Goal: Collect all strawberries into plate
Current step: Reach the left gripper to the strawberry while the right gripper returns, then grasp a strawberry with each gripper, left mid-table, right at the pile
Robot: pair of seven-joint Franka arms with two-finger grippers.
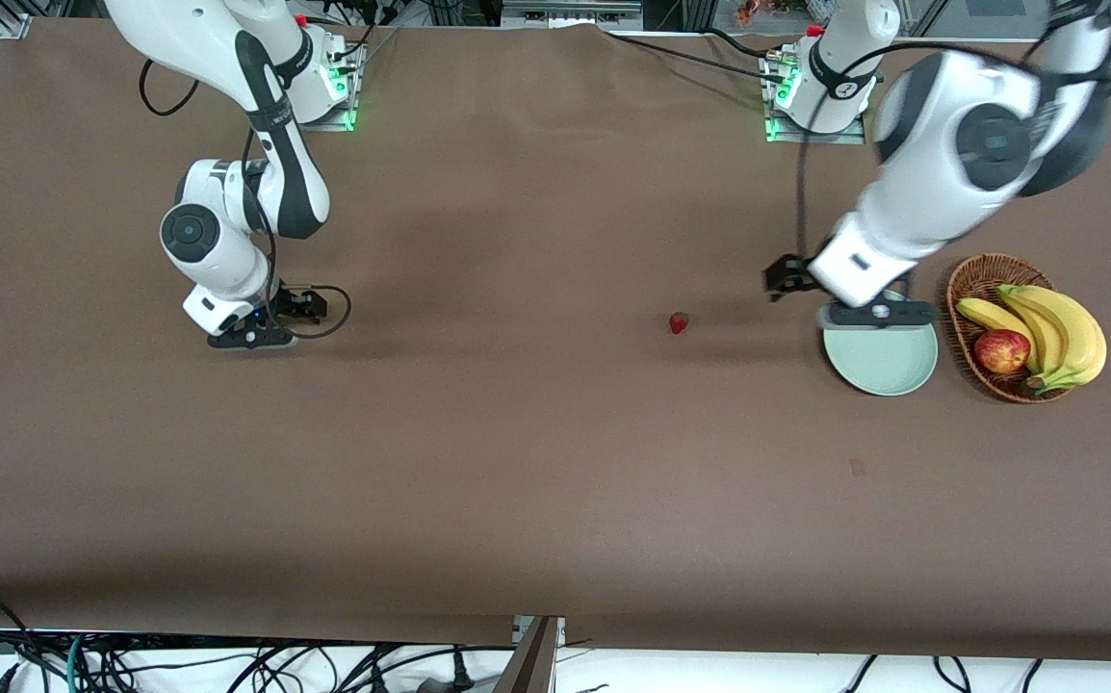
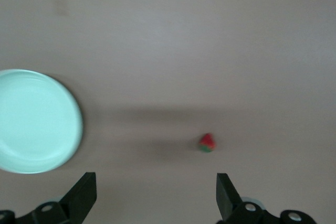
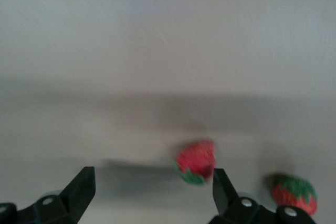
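One strawberry [image 1: 678, 322] lies on the brown table, toward the right arm's end from the mint-green plate [image 1: 881, 366]. My left gripper [image 1: 878, 315] hovers over the plate's edge nearest the robots. In the left wrist view it [image 2: 156, 198] is open and empty, with the plate [image 2: 31, 121] and that strawberry [image 2: 207, 142] in sight. My right gripper [image 1: 252, 337] is low over the table at the right arm's end. It [image 3: 152, 192] is open, with a second strawberry [image 3: 196, 162] lying just inside one finger [image 3: 223, 187] and a third strawberry [image 3: 295, 195] outside it. The front view hides these two.
A brown wicker basket [image 1: 962, 289] holding bananas [image 1: 1061, 332] and a red-yellow apple [image 1: 1001, 350] stands beside the plate at the left arm's end of the table. The visible part of the plate holds nothing.
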